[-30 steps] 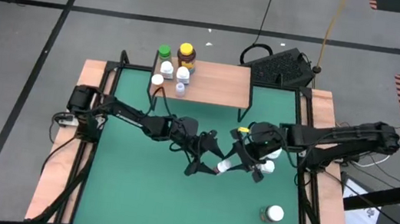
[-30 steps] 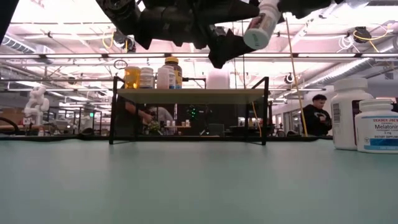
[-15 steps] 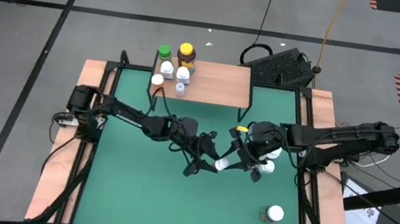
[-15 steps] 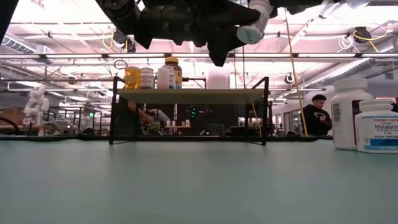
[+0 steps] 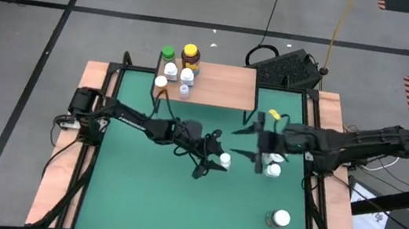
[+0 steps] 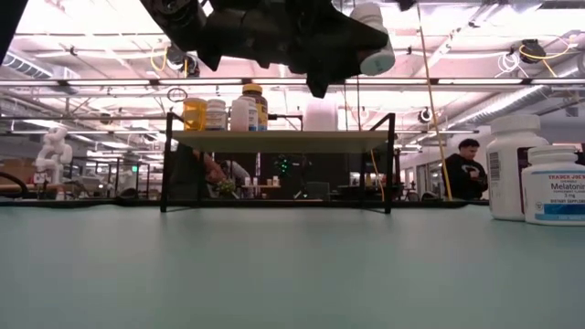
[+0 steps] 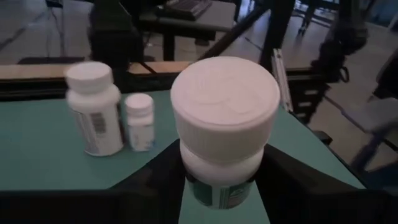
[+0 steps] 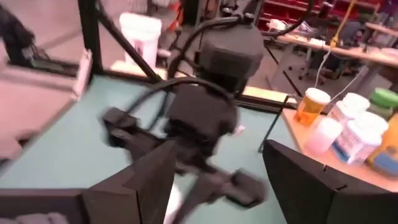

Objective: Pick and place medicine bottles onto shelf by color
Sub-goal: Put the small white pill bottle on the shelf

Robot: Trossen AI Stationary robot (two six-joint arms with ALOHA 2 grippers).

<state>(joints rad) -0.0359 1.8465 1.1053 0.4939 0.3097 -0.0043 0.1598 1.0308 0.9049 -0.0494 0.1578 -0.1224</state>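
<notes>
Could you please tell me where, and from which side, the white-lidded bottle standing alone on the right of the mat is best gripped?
Probably around its round body just below the lid, with the claw coming down from above. The bottle stands upright and apart from the others on the mat, so its sides look free.

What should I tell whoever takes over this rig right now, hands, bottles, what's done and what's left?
Left hand: shut on a white-capped bottle, held in the air over mid-mat.
Right hand: open and empty, over the mat to the right of the left hand.
Shelf: a cluster of bottles at its left end, among them the green-capped bottle, the yellow-capped amber bottle and several small white ones.
On the mat: two white bottles under the right arm, plus a larger white-lidded bottle near the front right.
Left to do: shelve the held bottle, then those three.
</notes>
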